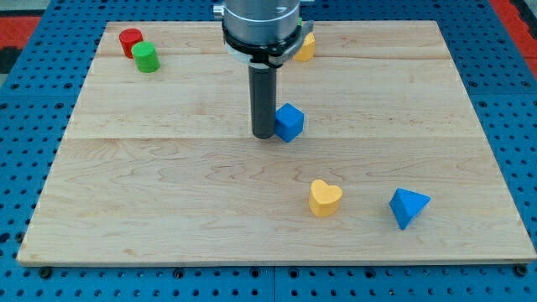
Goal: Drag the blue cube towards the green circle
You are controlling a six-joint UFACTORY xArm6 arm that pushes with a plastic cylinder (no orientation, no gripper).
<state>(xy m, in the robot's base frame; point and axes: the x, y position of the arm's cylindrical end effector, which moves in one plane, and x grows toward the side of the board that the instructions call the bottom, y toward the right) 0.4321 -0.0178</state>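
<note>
Blue cube (289,122) sits near frame centre, touching the rod's tip (263,136) on its left; nothing gripped. Green cylinder (146,57) stands upper left, against a red cylinder (130,40). No legible markings.

You are looking at a pale wood-grain worktop (168,210), banded in light planks, set on a blue base (25,109) dotted with rows of small holes, with red showing at the view's top corners. Your rod is dark, nearly black down to my tip (263,136), under a grey metal collar. The cube (289,122) and the pyramid-like block (407,206) are blue, the heart (325,198) and the half-hidden block (305,48) yellow, one cylinder red (129,40), the other green (146,57).
</note>
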